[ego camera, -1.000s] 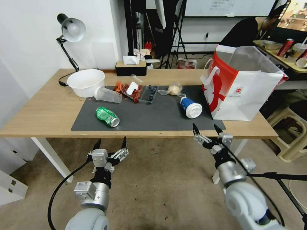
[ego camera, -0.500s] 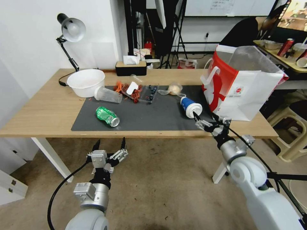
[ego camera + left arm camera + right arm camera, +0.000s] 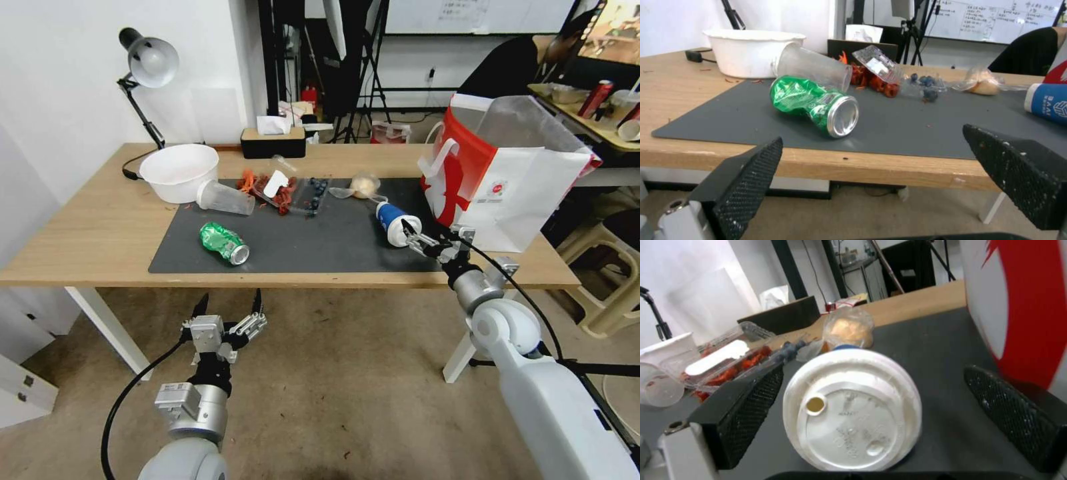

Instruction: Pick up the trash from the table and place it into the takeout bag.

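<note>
The blue cup [image 3: 393, 223] lies on its side on the dark mat [image 3: 333, 247], white lid [image 3: 852, 408] facing the near edge of the table [image 3: 87, 233], and that's the piece in play right now. The right gripper [image 3: 429, 239] is right at it, jaws wide open, one black pad on each side of the lid in the right wrist view and neither one touching it. Coming in lid-first makes sense: the cup lies with its lid toward the robot, so the fingers can straddle the round body from the end.

Just beside the cup stands the takeout bag [image 3: 513, 207], mouth open, clear liner showing at the top, red side panel toward the cup. A short trip, I'd say, once the cup is held.

Farther back sits the wrapped beige lump [image 3: 363, 185], just behind the cup. Toward the left, the dented green can [image 3: 815, 105] rests on its side on the mat, with the clear plastic cup [image 3: 813, 68] tipped over behind it, its rim against the white bowl [image 3: 179, 171]. A clear tray of red scraps [image 3: 277, 190] lies between them and the lump.

The left gripper [image 3: 230, 309] hovers in front of the table's near edge, jaws spread, facing the can but well short of it. Nothing is in the bag as far as I can see; its inside is hidden.
</note>
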Robot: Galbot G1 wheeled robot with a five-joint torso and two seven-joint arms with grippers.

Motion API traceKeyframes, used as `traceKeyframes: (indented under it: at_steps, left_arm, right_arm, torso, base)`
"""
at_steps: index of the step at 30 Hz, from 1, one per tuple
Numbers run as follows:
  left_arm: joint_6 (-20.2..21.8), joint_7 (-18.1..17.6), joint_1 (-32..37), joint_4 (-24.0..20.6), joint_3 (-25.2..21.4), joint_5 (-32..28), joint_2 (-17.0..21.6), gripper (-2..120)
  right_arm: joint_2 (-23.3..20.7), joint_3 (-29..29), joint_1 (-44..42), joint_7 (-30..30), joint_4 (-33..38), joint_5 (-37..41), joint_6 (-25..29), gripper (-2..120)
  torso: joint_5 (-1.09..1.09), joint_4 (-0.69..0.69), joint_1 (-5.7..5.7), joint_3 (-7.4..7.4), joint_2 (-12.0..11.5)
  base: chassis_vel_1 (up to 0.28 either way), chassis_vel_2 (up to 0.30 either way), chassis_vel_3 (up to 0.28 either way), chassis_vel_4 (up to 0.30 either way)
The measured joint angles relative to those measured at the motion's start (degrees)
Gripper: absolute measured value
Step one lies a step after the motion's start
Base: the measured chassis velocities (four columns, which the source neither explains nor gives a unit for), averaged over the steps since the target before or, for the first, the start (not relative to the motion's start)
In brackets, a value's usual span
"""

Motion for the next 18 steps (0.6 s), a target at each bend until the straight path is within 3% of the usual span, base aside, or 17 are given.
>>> traceKeyframes:
  at_steps: [16, 18]
  left_arm:
    - [-0.1, 0.0, -0.5, 0.9, 0.0, 0.0, -0.1, 100]
    - [-0.2, 0.0, -0.6, 1.0, 0.0, 0.0, -0.2, 100]
  right_arm:
    - [2.5, -2.9, 2.8, 1.0, -3.9, -0.4, -1.1, 100]
    - [2.9, -3.2, 2.9, 1.2, -4.2, -0.5, -1.2, 93]
  torso:
    - [-0.01, 0.0, -0.01, 0.0, 0.0]
    - [0.0, 0.0, -0.01, 0.0, 0.0]
  base:
    - [0.0, 0.0, 0.0, 0.0]
    - [0.0, 0.0, 0.0, 0.0]
